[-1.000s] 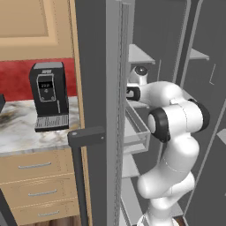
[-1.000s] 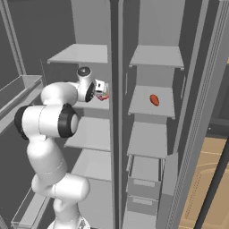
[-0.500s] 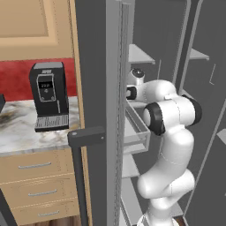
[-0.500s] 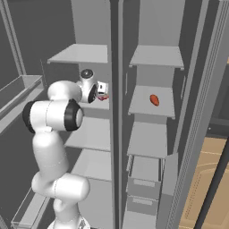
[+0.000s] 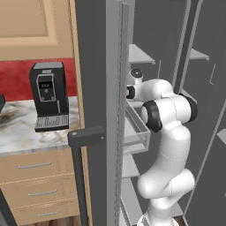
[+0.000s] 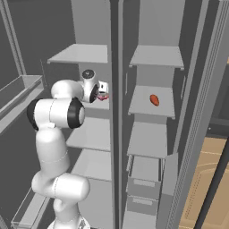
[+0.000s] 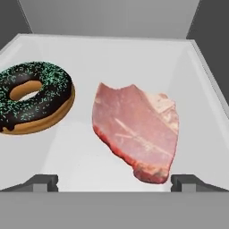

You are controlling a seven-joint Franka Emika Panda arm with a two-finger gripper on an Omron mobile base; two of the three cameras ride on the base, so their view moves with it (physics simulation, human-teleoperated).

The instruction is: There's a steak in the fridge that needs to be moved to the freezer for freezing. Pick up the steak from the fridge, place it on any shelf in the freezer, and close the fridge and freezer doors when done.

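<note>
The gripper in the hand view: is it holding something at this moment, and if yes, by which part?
Nothing is held. The gripper is open, its fingertips wide apart just short of the steak, which lies flat on the shelf beside a doughnut.

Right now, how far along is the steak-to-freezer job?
Done: both tall grey doors stand open, and the arm has reached into a shelf. In hand: the open gripper hovers over the flat pinkish-red steak, lying beside a chocolate-glazed doughnut. Left: grasping, moving it across, closing both doors.

Pale fridge shelf (image 7: 112, 58) bearing the steak (image 7: 136, 132) beside a chocolate doughnut (image 7: 33, 96), seemingly apart.
</note>
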